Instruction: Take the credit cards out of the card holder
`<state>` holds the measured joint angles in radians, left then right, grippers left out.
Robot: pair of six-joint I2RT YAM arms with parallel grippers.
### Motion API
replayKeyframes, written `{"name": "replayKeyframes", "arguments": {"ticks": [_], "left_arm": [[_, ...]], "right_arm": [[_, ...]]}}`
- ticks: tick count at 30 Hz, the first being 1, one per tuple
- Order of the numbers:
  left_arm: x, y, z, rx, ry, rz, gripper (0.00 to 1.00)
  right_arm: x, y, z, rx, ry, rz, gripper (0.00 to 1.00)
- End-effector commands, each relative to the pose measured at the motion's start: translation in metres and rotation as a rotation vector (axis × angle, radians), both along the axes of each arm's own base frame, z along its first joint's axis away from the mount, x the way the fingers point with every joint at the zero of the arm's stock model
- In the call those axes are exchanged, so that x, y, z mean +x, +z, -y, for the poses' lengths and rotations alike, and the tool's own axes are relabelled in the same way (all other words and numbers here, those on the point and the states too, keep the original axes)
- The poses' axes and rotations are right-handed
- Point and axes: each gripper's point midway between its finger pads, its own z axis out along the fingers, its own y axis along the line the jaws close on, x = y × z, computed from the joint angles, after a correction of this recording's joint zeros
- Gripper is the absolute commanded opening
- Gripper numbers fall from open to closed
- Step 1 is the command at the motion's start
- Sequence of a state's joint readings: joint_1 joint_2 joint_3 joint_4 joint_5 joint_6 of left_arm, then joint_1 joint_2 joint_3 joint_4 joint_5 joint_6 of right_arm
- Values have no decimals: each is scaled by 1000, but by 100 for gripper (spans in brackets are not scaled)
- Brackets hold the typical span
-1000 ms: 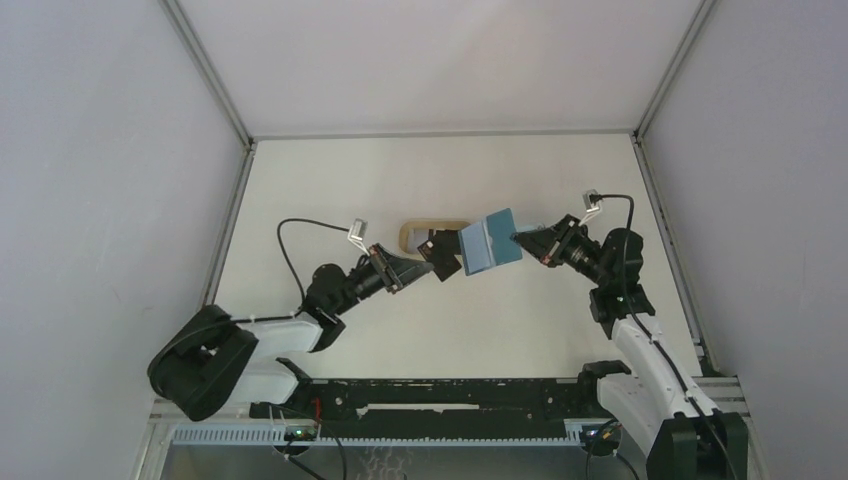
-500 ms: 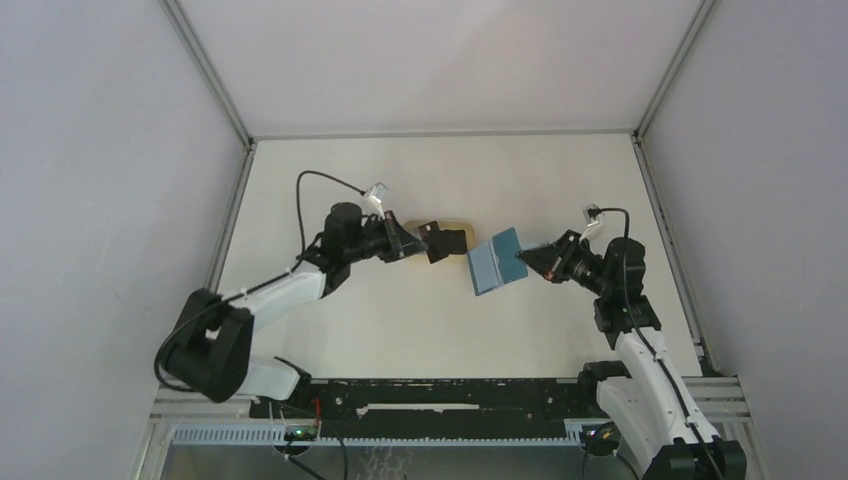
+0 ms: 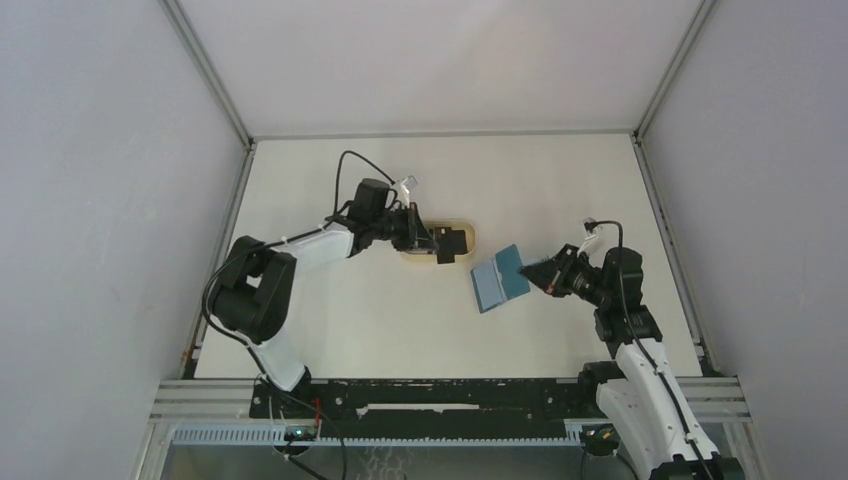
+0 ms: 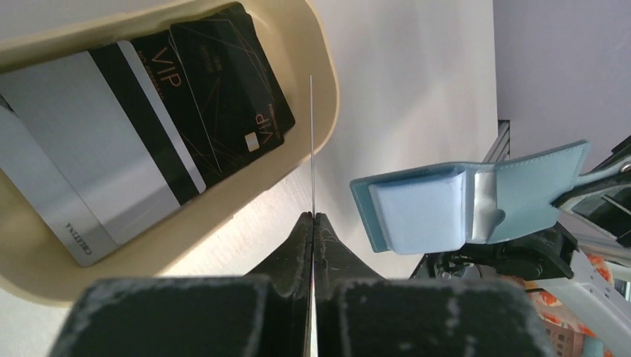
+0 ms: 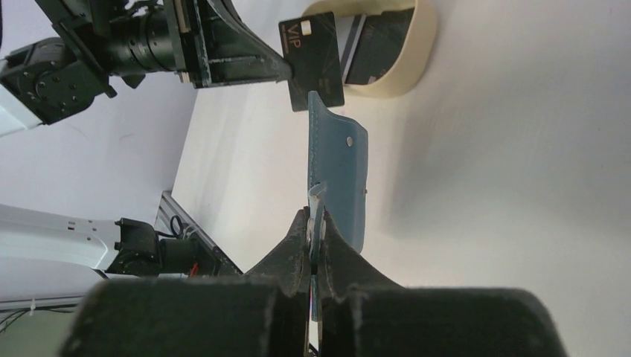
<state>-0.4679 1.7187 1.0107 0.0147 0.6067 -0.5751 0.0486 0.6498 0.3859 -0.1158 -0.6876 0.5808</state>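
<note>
Pinches a black card (image 5: 312,58) between the pressed-together fingers of the left gripper (image 4: 312,219). From the left wrist, shows that card edge-on as a thin upright line, right at the rim of the tan tray (image 4: 329,89). Inside that tray, lying flat: a silver-white card (image 4: 89,160) with a dark stripe, next to black VIP cards (image 4: 223,82). To the right of the tray and apart from it, the teal card holder (image 3: 498,278), folded open with its paler inner pocket facing the left wrist, tilted above the white table (image 3: 380,330). Clamped by its outer flap in the right gripper (image 5: 315,217), jaws closed on the flap. The holder's lower edge is clear of the table.
</note>
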Motion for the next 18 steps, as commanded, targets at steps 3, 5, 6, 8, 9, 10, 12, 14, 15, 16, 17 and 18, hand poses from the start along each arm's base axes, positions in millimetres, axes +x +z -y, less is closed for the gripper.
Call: {"name": "replayKeyframes", "arguments": {"ticks": [3,5,6,8,9,10,12,14,15,16,17,18], "left_arm": [[29,24,8,-29,-4,72,0],[35,28,9,-48,6,72,0],[37,30,10,-57,9,71,0],[42,32,12,-71,9,69,0],[44,32,13,-75,9,70,0],[45,32,14,-78,7,67,0],[48,31,17,-85,0,58,0],[50,28,20,-89,-3,47,0],[52,25,20,-86,-2,42,0],[53,22,21,-83,-1,35,0],[54,18,21,-79,0,27,0],[54,14,21,-74,1,19,0]], "right_arm": [[1,2,-2,-9,9,38,0],[0,1,-3,-10,14,37,0],[-1,0,-3,-10,15,35,0],[-1,-1,-3,-10,16,33,0],[-1,-2,-3,-10,18,32,0],[-1,-3,-3,-11,17,31,0],[-1,-4,-3,-10,16,29,0],[-2,-5,-4,-10,18,30,0],[-2,-5,-4,-10,19,30,0],[-2,-5,-4,-10,21,30,0],[-2,-6,-5,-10,24,29,0],[-2,-6,-5,-8,26,29,0]]}}
